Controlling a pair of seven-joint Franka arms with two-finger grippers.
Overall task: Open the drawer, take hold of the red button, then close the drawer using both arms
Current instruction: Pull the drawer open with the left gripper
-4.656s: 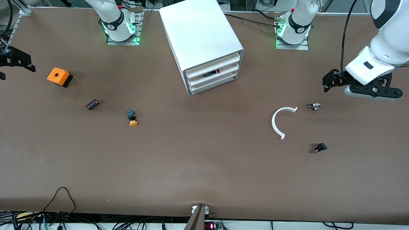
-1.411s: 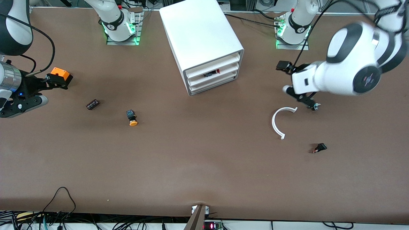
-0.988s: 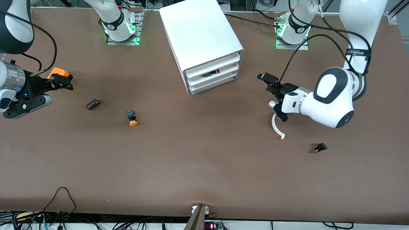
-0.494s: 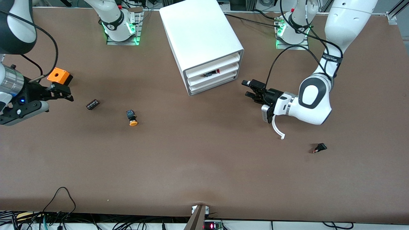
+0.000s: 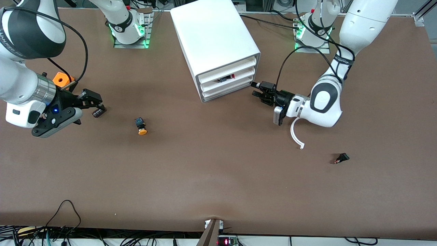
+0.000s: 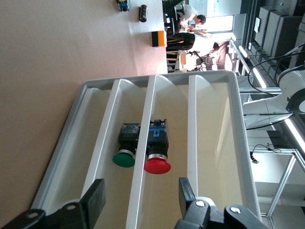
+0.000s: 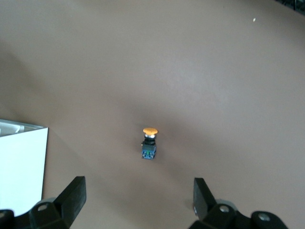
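The white cabinet (image 5: 218,41) stands at the robots' side of the table, its three drawers pushed in. The red-capped button (image 6: 157,165) lies in the middle drawer (image 6: 174,109). In the front view its black body and red cap show in that drawer (image 5: 227,79). My left gripper (image 5: 255,89) is open and level with the drawer fronts, just in front of the cabinet toward the left arm's end. In its wrist view (image 6: 141,198) its fingers straddle a drawer edge. My right gripper (image 5: 91,101) is open and empty above the table, also seen in its wrist view (image 7: 138,193).
A green-capped button (image 6: 125,160) lies in the drawer below. An orange-capped button (image 5: 140,125) (image 7: 149,142), a small black part (image 5: 99,112) and an orange cube (image 5: 60,79) lie toward the right arm's end. A white curved strip (image 5: 296,131) and a black part (image 5: 342,158) lie toward the left arm's end.
My left gripper swung in from the table's end and down to the cabinet's front. My right gripper moved from beside the orange cube toward the small black part.
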